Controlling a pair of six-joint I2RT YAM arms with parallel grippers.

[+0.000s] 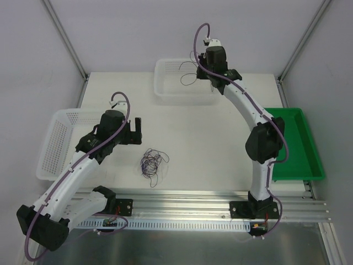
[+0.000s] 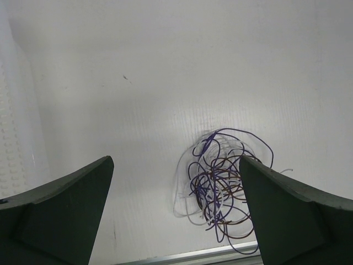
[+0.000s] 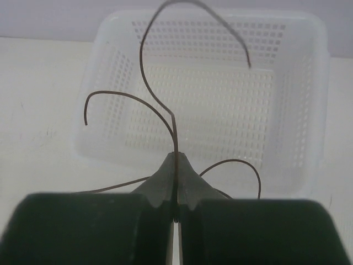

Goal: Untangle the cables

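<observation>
A small tangle of thin purple, brown and white cables lies on the table near the front edge; it also shows in the left wrist view. My left gripper is open and empty, above and left of the tangle, which sits near its right finger. My right gripper is shut on one thin brown cable and holds it over the far white basket. The cable's loose ends curl up and sideways.
A white basket stands at the back centre, another white basket at the left, and a green tray at the right. A metal rail runs along the table's front edge.
</observation>
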